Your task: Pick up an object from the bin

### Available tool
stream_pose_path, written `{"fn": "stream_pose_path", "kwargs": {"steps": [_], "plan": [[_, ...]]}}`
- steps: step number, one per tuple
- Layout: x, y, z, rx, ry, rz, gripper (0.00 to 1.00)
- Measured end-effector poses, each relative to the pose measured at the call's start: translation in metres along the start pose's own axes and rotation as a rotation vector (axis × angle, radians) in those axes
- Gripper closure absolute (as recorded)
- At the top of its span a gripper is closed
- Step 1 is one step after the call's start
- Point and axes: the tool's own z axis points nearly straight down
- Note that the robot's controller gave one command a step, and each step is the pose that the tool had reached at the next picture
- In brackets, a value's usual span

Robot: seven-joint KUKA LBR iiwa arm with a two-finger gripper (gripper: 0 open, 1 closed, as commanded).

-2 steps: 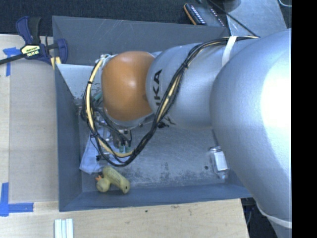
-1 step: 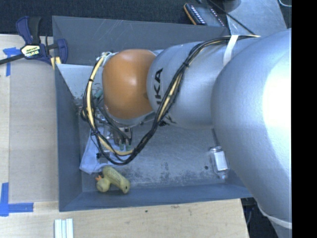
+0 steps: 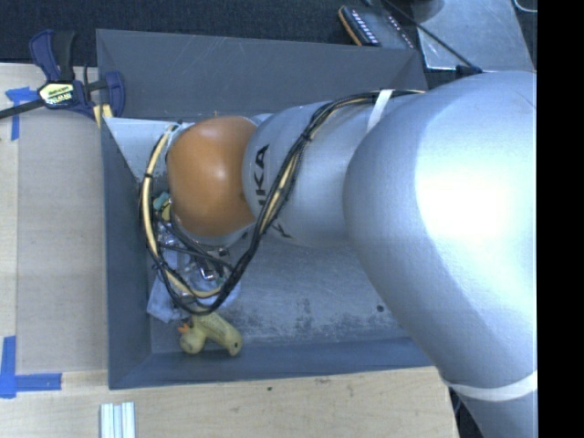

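Note:
My gripper (image 3: 189, 265) reaches down into the left part of the bin, its metal body showing under the wrist among looped cables. Just in front of it, by the bin's near wall, lies a yellowish, lumpy, curved thing (image 3: 211, 334). A pale blue-grey flat piece (image 3: 162, 303) lies on the floor at the gripper's left, partly beneath it. A small green and white bit (image 3: 162, 207) peeks out by the left wall, behind the cables. Whether anything sits in the gripper is hidden.
The arm with its orange wrist cover spans the bin from the right and hides most of the floor. A strip of bare grey floor shows along the near wall, right of the yellowish thing.

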Motion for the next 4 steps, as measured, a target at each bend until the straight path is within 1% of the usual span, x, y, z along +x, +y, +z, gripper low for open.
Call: {"fn": "stream_pose_path", "kwargs": {"steps": [1, 2, 3, 4], "plan": [[-0.013, -0.002, -0.003, -0.001, -0.016, 0.040, 0.00], [-0.001, -0.001, -0.001, -0.001, -0.003, 0.002, 0.00], [-0.014, -0.003, -0.003, -0.003, -0.021, 0.041, 0.00], [-0.003, -0.002, -0.002, -0.001, -0.005, 0.004, 1.00]]}}
